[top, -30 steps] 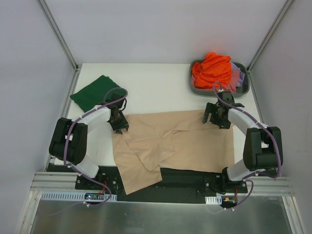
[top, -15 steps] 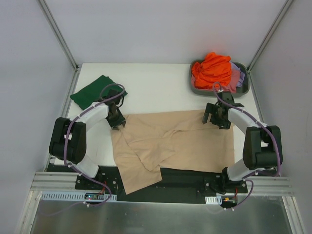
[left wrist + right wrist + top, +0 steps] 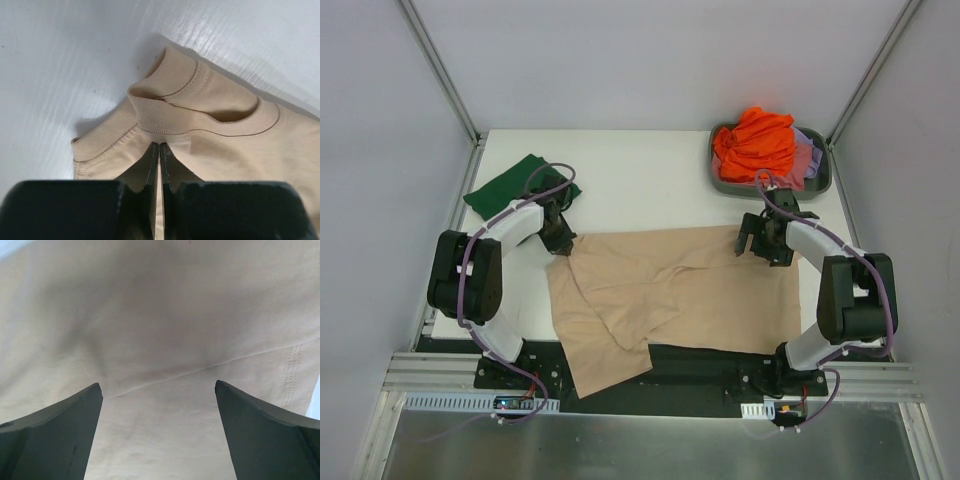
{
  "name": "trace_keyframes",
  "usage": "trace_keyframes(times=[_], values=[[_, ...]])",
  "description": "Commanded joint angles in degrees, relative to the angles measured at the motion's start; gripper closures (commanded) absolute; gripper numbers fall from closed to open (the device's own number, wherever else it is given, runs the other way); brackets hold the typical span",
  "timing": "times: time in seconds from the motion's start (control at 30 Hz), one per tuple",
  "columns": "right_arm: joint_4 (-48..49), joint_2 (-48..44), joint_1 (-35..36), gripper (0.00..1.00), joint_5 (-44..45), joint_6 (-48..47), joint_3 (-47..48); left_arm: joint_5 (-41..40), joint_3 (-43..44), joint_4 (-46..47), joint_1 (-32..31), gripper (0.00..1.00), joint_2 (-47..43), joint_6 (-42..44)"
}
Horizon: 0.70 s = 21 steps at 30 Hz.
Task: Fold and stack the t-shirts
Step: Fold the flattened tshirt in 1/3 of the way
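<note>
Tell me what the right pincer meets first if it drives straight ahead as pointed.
The beige t-shirt: cloth fills the view ahead of the open right pincer; how close is unclear.

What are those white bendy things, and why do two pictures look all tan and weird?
Those are two robot arms bolted to a table. Each ends in a gripper, a two-finger pincher. The big picture looks down from above. The other two come from little cameras on the wrists, so they see things close up. A beige shirt lies rumpled in front of the arms. The left gripper is shut, pinching that shirt near its collar. The right gripper is open over the shirt's other side, holding nothing. A folded green shirt lies at the back left. A tub at the back right holds an orange shirt and other clothes.
</note>
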Motion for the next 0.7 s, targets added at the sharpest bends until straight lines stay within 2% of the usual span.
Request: trace_keyframes(times=[0.0,0.33,0.67], values=[[-0.45,0.62,-0.55,0.03,0.88,-0.41,0.60,-1.68,4.15,-0.62,1.21,1.00,-1.15,0.66],[-1.32,2.81,-0.99,0.03,1.58,-0.58,1.30,-0.10,12.24,-0.36,3.76,1.00,3.94,6.29],[-1.59,4.49,-1.61,0.03,2.55,-0.41,1.65,2.54,20.85,-1.06,6.84,1.00,15.28,9.10]])
